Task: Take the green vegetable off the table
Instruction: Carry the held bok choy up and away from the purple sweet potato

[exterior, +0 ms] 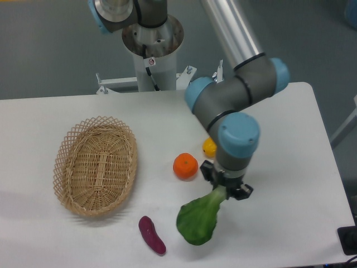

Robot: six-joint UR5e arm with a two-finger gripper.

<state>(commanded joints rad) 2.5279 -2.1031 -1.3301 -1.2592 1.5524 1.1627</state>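
A: Where is the green vegetable (198, 220) seen?
B: Its pale stalk is pinched by the gripper (225, 188); leafy end hangs low over the table (290, 145), btwn purple eggplant (152, 235) & arm.
A: Nearby?
B: Orange (185, 166), wicker basket (96, 165).

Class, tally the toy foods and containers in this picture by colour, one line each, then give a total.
Green leafy vegetable: 1
Round orange fruit: 1
Yellow fruit: 1
Small purple eggplant: 1
Tan woven wicker basket: 1
Total: 5
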